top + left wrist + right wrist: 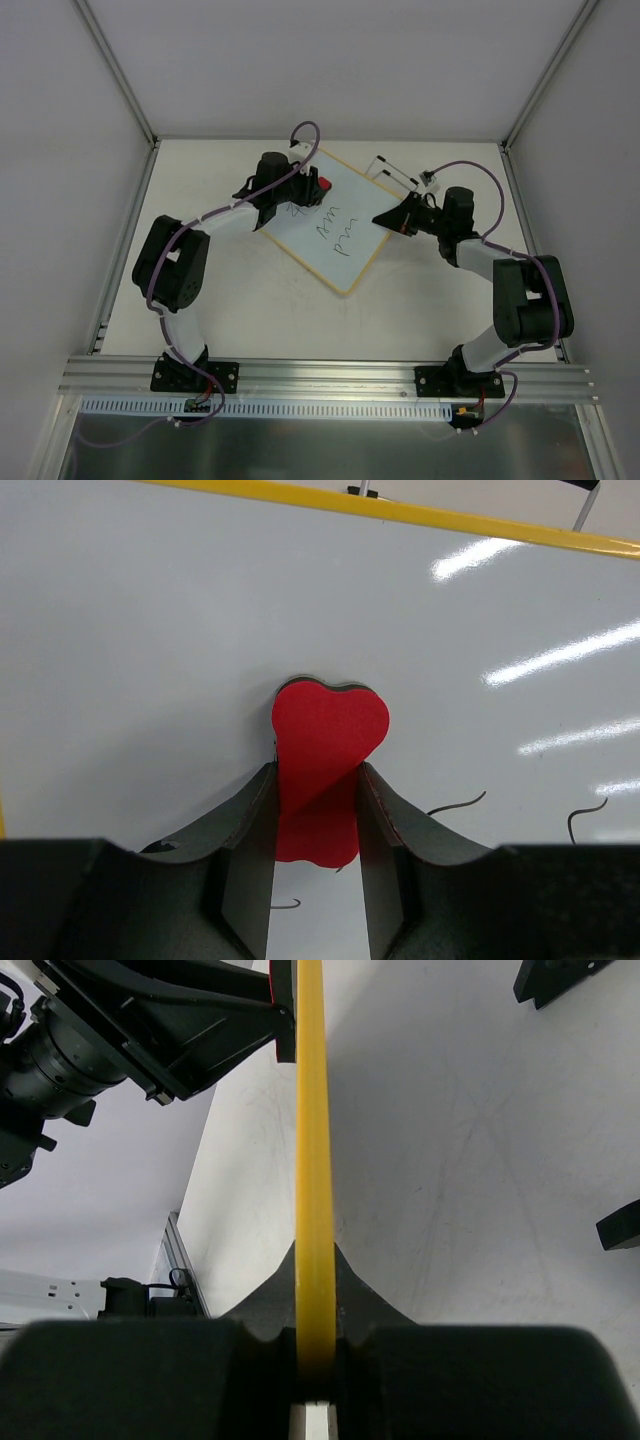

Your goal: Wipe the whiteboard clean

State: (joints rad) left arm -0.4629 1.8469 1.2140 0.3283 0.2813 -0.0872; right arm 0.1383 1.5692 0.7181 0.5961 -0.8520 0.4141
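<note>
Top external view puts the whiteboard [348, 198] at the centre of your frame, turned like a diamond on the table [240, 300], with black scribbles [333, 238] across its middle. Your left gripper [312, 188] sits at the board's upper corner, jaws pinching a red eraser [325, 184]; the left wrist view shows its heart-shaped end against the white surface. Your right gripper [386, 218] is at the board's right edge, jaws pressed onto its yellow frame [312, 1110].
</note>
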